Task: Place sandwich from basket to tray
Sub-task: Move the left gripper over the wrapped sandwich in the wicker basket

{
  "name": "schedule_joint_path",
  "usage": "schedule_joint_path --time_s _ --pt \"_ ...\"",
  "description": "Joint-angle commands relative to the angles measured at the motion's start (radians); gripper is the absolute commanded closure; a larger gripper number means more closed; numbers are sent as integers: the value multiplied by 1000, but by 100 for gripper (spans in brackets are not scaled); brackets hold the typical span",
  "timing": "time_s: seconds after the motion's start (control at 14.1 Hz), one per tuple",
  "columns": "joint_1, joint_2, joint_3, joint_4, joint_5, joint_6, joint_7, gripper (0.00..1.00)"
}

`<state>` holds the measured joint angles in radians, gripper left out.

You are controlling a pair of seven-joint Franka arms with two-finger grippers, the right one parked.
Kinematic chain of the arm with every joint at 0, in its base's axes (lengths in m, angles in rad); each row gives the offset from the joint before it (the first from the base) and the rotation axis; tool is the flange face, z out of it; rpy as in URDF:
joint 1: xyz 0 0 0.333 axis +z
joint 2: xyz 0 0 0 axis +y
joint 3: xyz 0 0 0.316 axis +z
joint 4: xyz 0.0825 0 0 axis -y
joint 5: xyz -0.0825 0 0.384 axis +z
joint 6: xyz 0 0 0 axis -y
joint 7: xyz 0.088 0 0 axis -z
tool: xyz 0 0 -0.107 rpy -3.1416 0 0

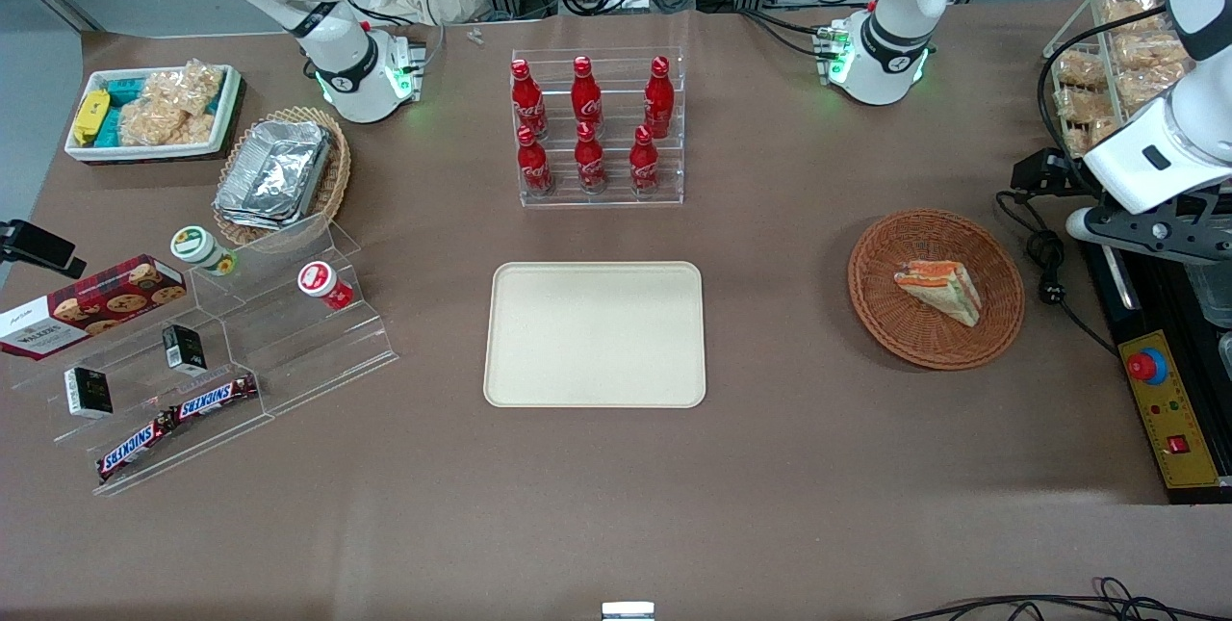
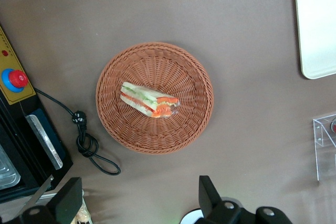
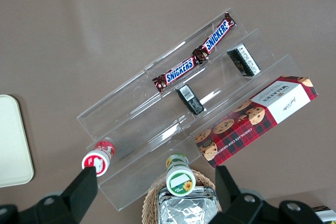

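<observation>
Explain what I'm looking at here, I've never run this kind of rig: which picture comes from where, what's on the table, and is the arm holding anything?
These are three cameras on one moment. The front view looks at the table and both white robot arms. The other two sit on the arms' wrists, looking down.

The working arm's gripper hangs open above the table with nothing in it. Its two dark fingers frame the wrist picture.

Below it lies the round wicker basket with the wrapped sandwich in it. The sandwich goes to the beige tray, which lies bare at the table's middle.

Other things: a rack of red cola bottles, and snack shelves toward the parked arm's end.
</observation>
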<state>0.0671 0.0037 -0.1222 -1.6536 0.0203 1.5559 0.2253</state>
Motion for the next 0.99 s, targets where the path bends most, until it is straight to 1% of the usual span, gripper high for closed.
schedule_joint_path --time_s 0.0,0.28,0.36,0.43,0.5,0.64,0.71,0.92 --pt "-1 22 -5 37 18 -33 0 0" --pt "-1 30 -5 46 20 -43 -3 0" --pt "-1 32 -7 34 21 -60 -35 0" --pt "-3 29 -7 17 20 -60 -132 0" --pt "-1 21 -5 -1 3 -51 -250 0" --pt "-1 21 -7 -35 13 -37 -421 0" --pt "-1 13 -7 -70 15 -5 -502 0" --pt "-1 -34 -5 -225 13 178 -806 0"
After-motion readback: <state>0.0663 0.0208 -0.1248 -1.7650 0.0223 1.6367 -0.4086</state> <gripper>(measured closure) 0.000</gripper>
